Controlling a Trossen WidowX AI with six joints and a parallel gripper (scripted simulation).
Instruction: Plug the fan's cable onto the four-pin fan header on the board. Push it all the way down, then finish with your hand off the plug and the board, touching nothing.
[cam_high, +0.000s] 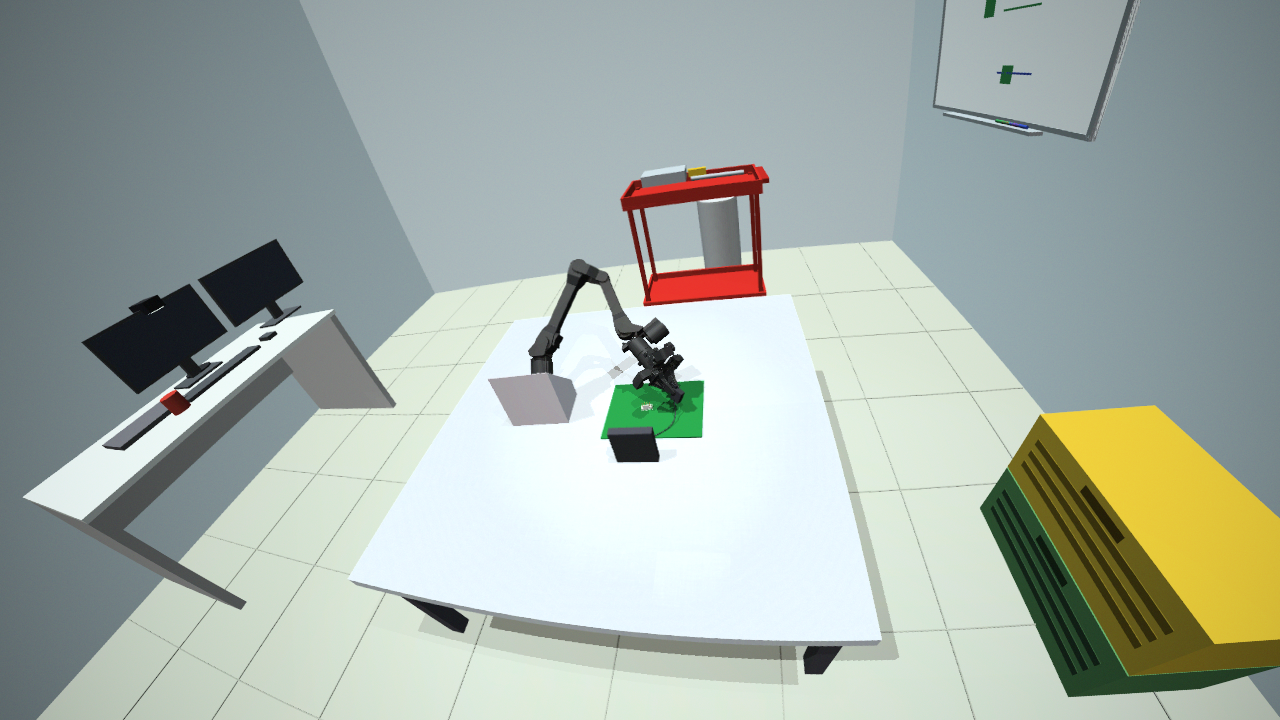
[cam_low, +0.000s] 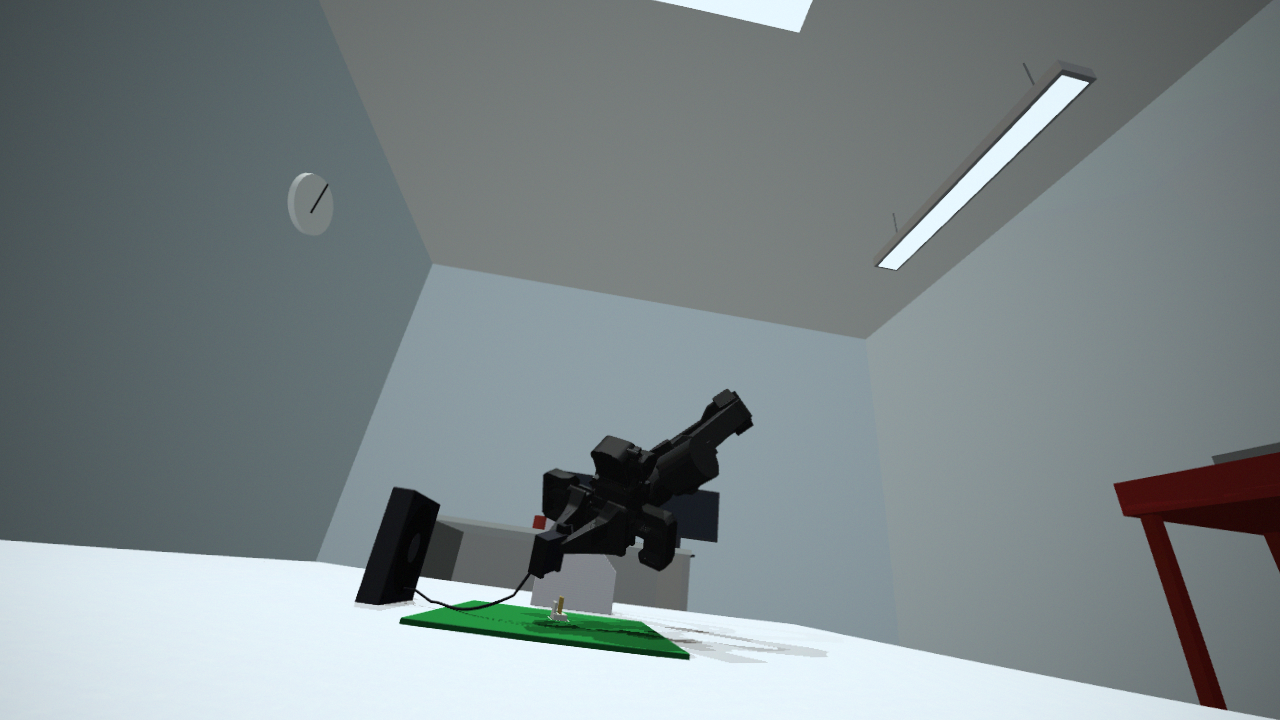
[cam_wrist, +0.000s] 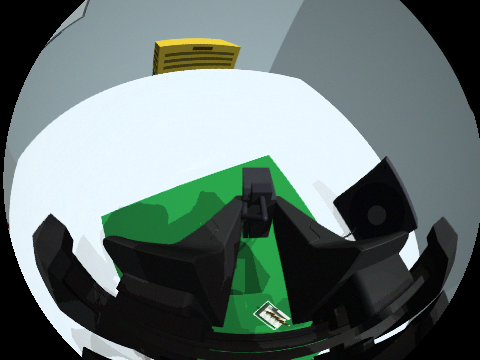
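Observation:
The green board (cam_high: 626, 424) (cam_low: 501, 620) (cam_wrist: 167, 216) lies flat on the white table (cam_high: 608, 537). The small four-pin header (cam_high: 646, 408) (cam_low: 557, 614) (cam_wrist: 270, 318) stands on it with nothing on its pins. The black fan (cam_high: 634, 443) (cam_low: 398, 546) (cam_wrist: 375, 207) stands upright at the board's near edge. My gripper (cam_high: 675, 394) (cam_low: 544, 557) (cam_wrist: 258, 202) is shut on the black plug (cam_wrist: 256, 183) and holds it tilted a little above the board, off to the side of the header. The thin cable (cam_low: 465, 605) runs from the plug down to the fan.
A grey box (cam_high: 532, 398) stands by the arm's base left of the board. A red cart (cam_high: 698, 232) (cam_low: 1199, 501) is behind the table. A yellow and green crate (cam_high: 1136, 537) (cam_wrist: 195, 56) sits on the floor at the right. A desk with monitors (cam_high: 179, 402) stands at the left.

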